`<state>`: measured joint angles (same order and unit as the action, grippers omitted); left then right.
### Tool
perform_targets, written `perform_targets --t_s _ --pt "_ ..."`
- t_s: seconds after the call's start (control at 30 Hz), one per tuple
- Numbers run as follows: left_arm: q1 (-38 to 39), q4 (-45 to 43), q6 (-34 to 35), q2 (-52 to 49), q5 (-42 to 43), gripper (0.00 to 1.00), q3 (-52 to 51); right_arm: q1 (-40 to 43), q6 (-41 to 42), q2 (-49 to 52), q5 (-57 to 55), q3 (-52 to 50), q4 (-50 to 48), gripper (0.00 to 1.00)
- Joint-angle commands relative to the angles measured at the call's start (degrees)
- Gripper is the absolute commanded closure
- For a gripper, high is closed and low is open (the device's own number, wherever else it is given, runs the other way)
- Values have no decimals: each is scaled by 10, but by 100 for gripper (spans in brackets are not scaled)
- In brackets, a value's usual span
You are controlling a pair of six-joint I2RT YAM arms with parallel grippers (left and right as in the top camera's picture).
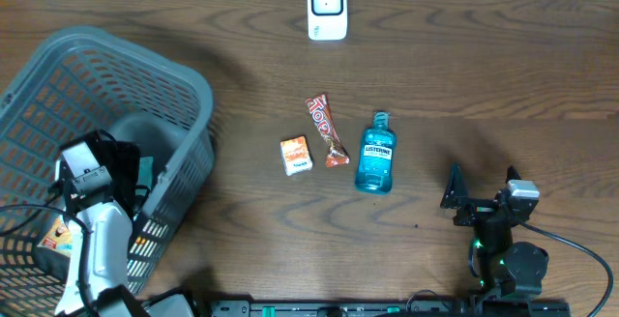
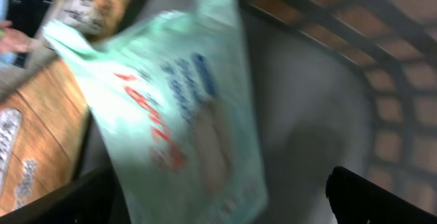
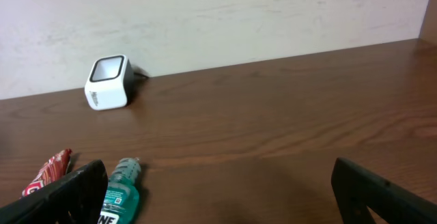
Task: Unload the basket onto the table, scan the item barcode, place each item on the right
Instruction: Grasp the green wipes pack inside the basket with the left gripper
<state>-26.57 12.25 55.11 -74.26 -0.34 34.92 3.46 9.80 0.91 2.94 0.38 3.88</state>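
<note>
I see my left gripper [image 2: 225, 207] wide open in the basket [image 2: 382, 60]. A pale green packet [image 2: 177, 108], red and blue print, blurred, lies between its fingers [image 2: 382, 197]. My right gripper [image 3: 218, 197] is open too, with the scanner [image 3: 108, 82] ahead-left.

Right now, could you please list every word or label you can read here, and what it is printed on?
"LISTERINE": on the blue mouthwash bottle.
Too unclear to read: large letters on the red snack wrapper.
Too small: print on the orange box.
Blurred: red and blue print on the green pouch.
No readable text: the white scanner.
</note>
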Motion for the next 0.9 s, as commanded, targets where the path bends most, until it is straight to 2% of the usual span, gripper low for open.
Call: perform_targets --t_s 0.0,0.17,0.2,0.27,0.37,0.5,0.53,0.73,0.87 --pt "-4 -13 7 -37 -7 2 -12 -5 -7 -2 -2 -1 2 1" --pt "-4 -23 12 -103 -3 0 -12 -5 -7 -2 -2 -1 2 1" --pt "-4 -23 12 -112 -2 5 -12 -5 -7 -2 -2 -1 2 1" --pt "-4 -23 11 -123 0 20 -12 -5 -7 -2 -2 -1 2 1" --pt "-4 -24 -3 -109 0 47 -8 -5 -7 -2 -2 -1 2 1" --pt "-4 -18 -64 -48 8 73 16 -5 -7 -2 -2 -1 2 1" --pt "-5 -13 -70 -22 8 76 24 -5 -7 -2 -2 -1 2 1" --pt "-27 31 -71 141 10 76 74 -5 -7 -2 -2 -1 2 1" --pt "-30 54 -83 248 60 76 109 -5 -7 -2 -2 -1 2 1"
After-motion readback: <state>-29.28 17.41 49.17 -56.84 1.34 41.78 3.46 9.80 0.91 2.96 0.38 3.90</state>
